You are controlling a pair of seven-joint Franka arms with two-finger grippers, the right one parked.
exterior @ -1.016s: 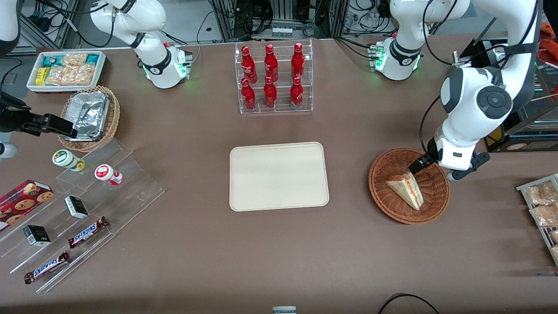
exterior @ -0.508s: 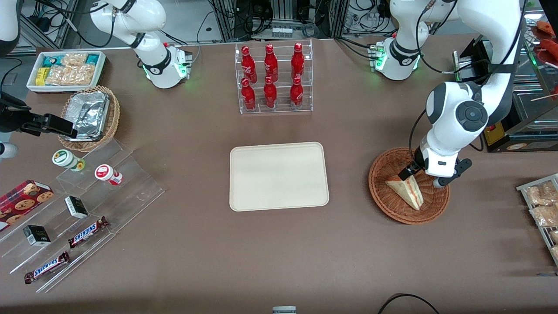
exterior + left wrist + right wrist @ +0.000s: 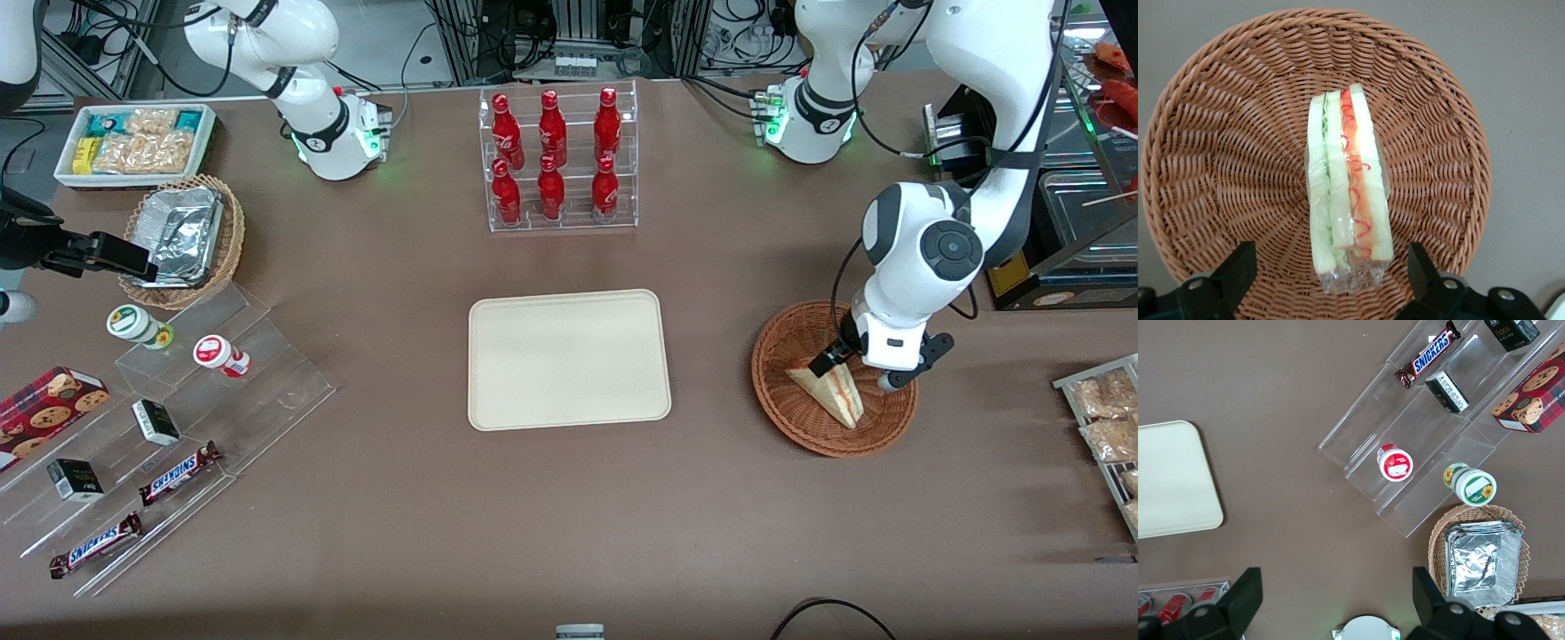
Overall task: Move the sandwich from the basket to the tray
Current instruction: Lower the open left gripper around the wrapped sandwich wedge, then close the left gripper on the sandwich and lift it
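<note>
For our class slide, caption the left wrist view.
Open gripper hovers over the sandwich lying in the basket.

White arm, black-fingered gripper (image 3: 1328, 283)

Gripper (image 3: 1331, 280) astride sandwich (image 3: 1348, 193) (seemingly untouched) in basket (image 3: 1218, 133).
</note>
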